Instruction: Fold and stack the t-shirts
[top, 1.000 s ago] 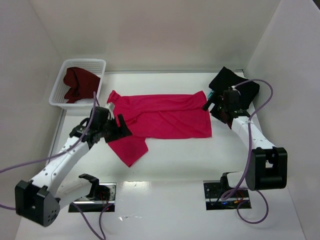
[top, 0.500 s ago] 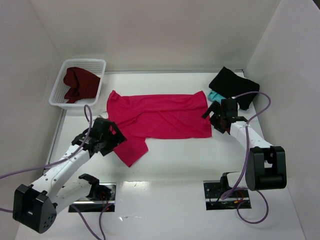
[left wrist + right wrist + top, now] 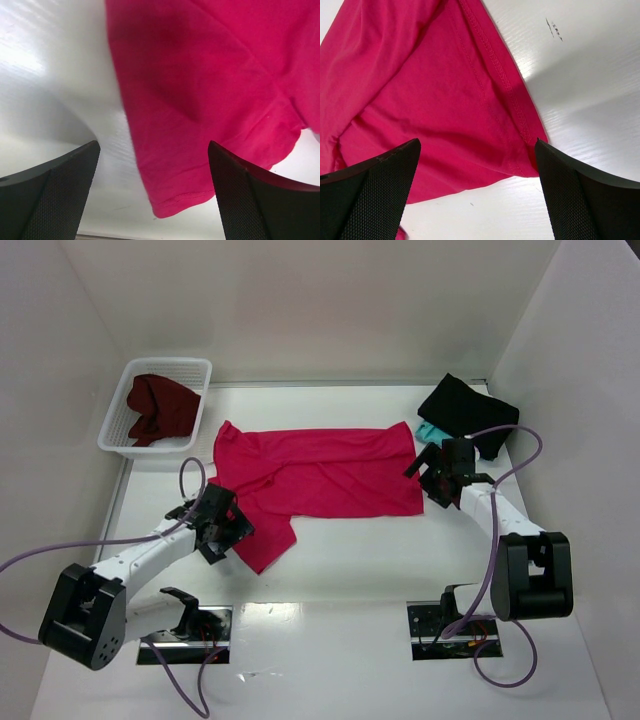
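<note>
White basket (image 3: 115, 427) far left, dark maroon t-shirt (image 3: 160, 408) bunched inside. Left gripper (image 3: 230, 532) released, fingers wide apart, over the lower left flap of the crimson-pink t-shirt (image 3: 330, 475), which lies spread on the table (image 3: 350, 560) (creased, not yet folded). Right gripper (image 3: 422, 478) released too, over the shirt's right corner. Teal t-shirt (image 3: 428, 430) touches the black t-shirt (image 3: 465, 408), back right.

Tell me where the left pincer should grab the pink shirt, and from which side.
Probably the hemmed corner of the flap sticking out of the crimson-pink t-shirt toward the near edge. Come from its left, where the open left pincer hovers: that corner lies flat and free on the table.
</note>
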